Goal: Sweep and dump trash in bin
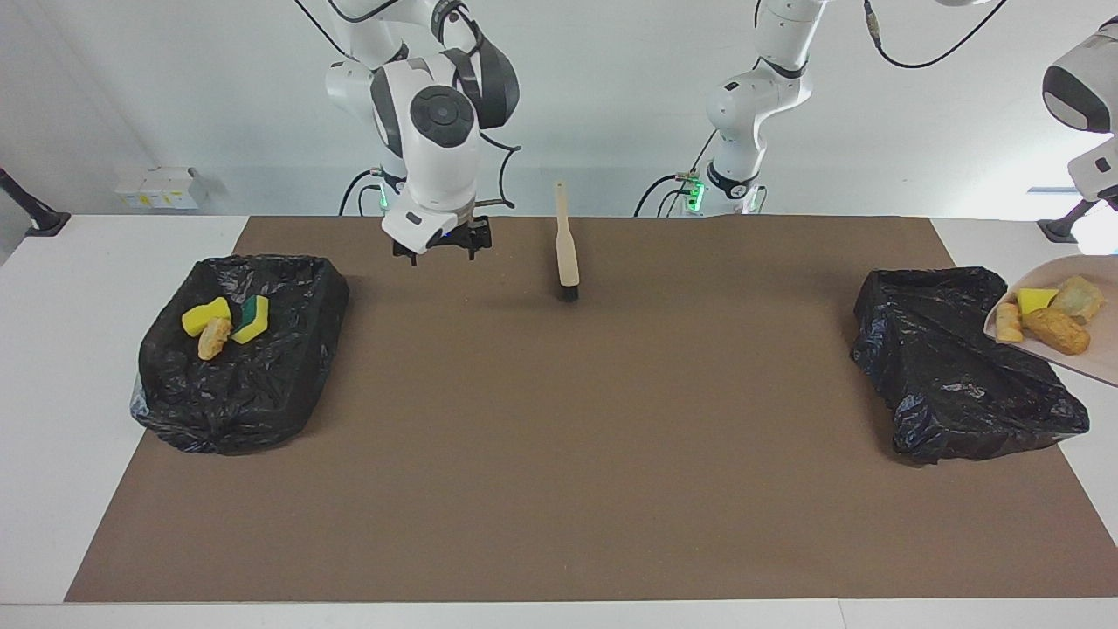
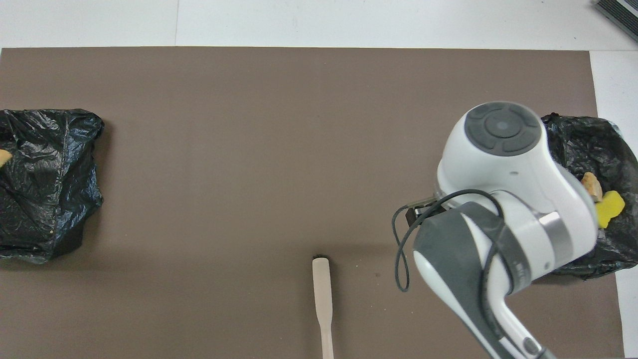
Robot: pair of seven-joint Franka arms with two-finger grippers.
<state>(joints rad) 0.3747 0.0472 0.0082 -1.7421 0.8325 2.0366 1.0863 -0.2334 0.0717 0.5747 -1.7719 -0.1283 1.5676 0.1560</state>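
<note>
The right fingers [image 1: 472, 249] hang spread and empty over the surface [image 1: 559, 454] beside the brush [image 1: 567, 253], while the left fingers, out of frame, are closed, evidently on the raised dustpan [image 1: 1102, 362], whose trash [image 1: 1052, 319] I judge awaits dumping: carry it over the adjacent bin [image 1: 952, 376] and tilt.

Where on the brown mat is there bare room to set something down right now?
The brown mat is bare between the two black bins, from the brush out to its edge farthest from the robots. The bins' ends are crowded.
</note>
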